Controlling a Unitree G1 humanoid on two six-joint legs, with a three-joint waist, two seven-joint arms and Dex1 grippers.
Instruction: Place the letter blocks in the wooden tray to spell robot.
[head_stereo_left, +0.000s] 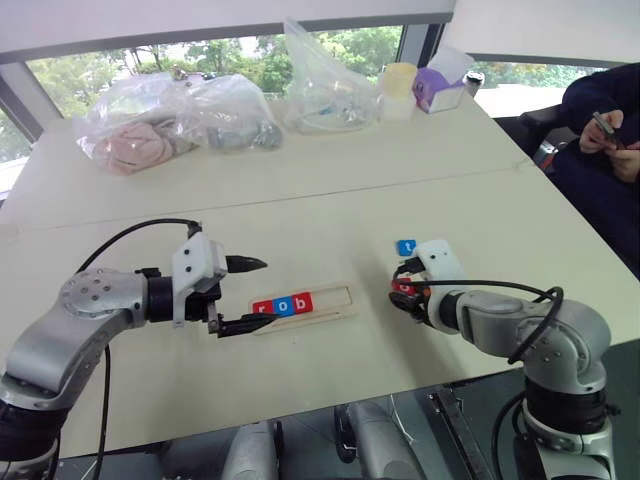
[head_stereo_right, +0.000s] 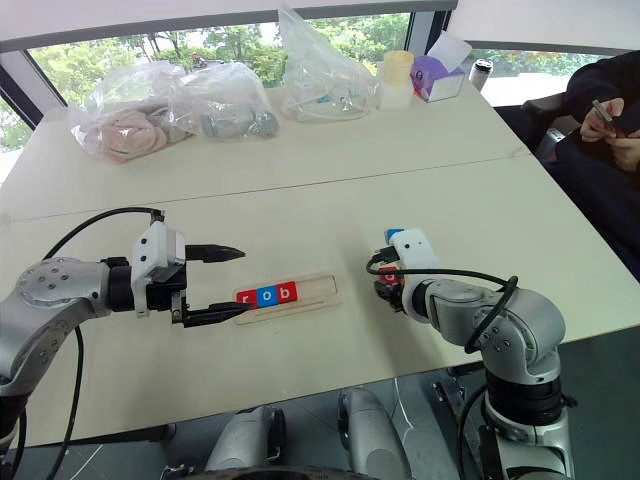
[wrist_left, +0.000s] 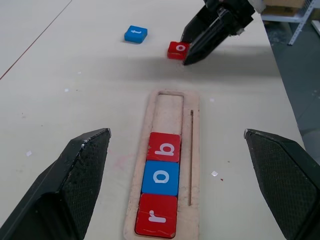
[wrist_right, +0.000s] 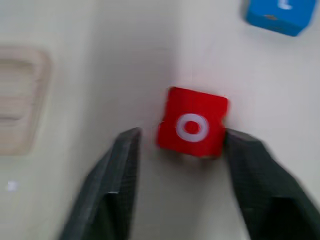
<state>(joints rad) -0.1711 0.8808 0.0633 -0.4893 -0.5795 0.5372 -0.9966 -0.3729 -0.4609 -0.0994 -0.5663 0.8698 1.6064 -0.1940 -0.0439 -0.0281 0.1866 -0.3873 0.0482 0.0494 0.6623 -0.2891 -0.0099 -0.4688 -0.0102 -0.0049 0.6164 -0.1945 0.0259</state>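
The wooden tray (wrist_left: 195, 150) lies on the table and holds three letter blocks in a row: a red r (wrist_left: 156, 216), a blue o (wrist_left: 160, 177) and a red b (wrist_left: 163, 147). Its far end (wrist_left: 167, 112) is bare. My left gripper (head_stereo_left: 250, 293) hovers open at the tray's r end, with nothing between its fingers (wrist_left: 80, 175). A red o block (wrist_right: 192, 122) lies flat on the table to the right of the tray. My right gripper (wrist_right: 183, 134) is open, its fingers (wrist_right: 117, 185) standing on either side of this block. A blue t block (head_stereo_left: 406, 246) lies just beyond.
Clear plastic bags (head_stereo_left: 170, 120) with soft items, a yellow cup (head_stereo_left: 398, 85) and a purple box (head_stereo_left: 440, 90) stand along the table's far side. A seated person (head_stereo_left: 600, 140) holding a phone is at the far right. A seam (head_stereo_left: 300, 205) crosses the table.
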